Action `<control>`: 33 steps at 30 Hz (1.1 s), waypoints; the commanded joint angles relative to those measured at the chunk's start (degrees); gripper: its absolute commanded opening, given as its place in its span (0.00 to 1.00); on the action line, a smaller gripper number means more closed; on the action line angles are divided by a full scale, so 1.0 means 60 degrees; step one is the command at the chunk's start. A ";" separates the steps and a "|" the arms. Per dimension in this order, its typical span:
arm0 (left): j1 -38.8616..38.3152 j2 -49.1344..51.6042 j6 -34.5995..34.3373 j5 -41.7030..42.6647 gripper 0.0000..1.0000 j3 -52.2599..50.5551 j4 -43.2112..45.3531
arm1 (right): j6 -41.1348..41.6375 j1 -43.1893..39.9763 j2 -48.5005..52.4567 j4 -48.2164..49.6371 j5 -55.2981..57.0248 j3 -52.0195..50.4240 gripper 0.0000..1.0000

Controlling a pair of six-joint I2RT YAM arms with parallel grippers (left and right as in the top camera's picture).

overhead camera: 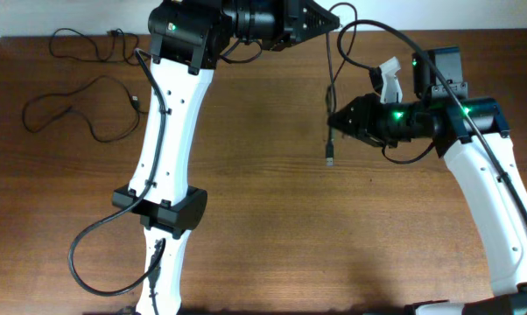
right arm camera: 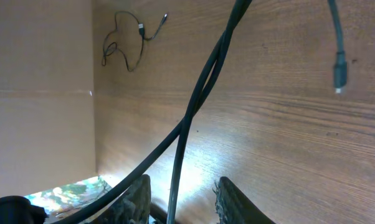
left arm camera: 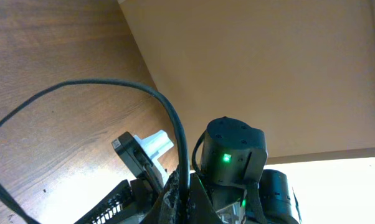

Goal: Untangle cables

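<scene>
Crossed strands of the raised cable (right arm camera: 194, 106) run between the parted right fingers (right arm camera: 228, 199) — left fingers (left arm camera: 173, 198) pinch it above the bench's (overhead camera: 263, 219) far edge; seemingly limp, light — best gripped near its plug (overhead camera: 330, 158).

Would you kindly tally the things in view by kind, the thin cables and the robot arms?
Thin black cables lying on the table: 2 (far-edge cable, looped cable)
Thin black cables lifted off it: 1 (lifted cable, pinched in the left gripper)
Robot arms: 2 (left arm, right arm)
Total: 5
</scene>
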 commanded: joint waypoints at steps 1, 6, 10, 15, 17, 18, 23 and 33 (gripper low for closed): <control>0.0040 -0.0321 -0.0157 0.0273 0.00 0.0029 0.0062 | -0.0095 0.0222 0.0044 0.0208 0.0164 -0.0011 0.29; 0.0051 -0.0321 -0.0386 0.0484 0.00 0.0029 0.0204 | -0.0062 0.0295 0.0044 0.0208 0.0248 -0.0018 0.25; 0.0073 -0.0321 -0.0386 0.0452 0.00 0.0029 0.0342 | -0.0066 0.0302 0.0044 0.0098 0.0007 -0.0018 0.34; 0.0226 -0.0321 -0.0597 0.0532 0.00 0.0029 0.0339 | -0.0058 0.0302 0.0044 0.0284 0.0007 -0.0018 0.36; 0.0226 -0.0321 -0.0597 0.0565 0.00 0.0029 0.0335 | 0.0007 0.0302 0.0044 0.0423 -0.0007 -0.0018 0.36; 0.0226 -0.0321 -0.0601 0.0678 0.00 0.0029 0.0339 | 0.0208 0.0302 0.0044 0.0437 -0.0004 -0.0018 0.35; 0.0226 -0.0321 -0.0667 0.0743 0.00 0.0029 0.0339 | 0.0266 0.0663 0.0044 0.0535 -0.0131 -0.0018 0.30; 0.0226 -0.0321 -0.0878 0.0994 0.00 0.0029 0.0375 | 0.0517 0.0729 0.0044 0.0543 0.0594 -0.0026 0.04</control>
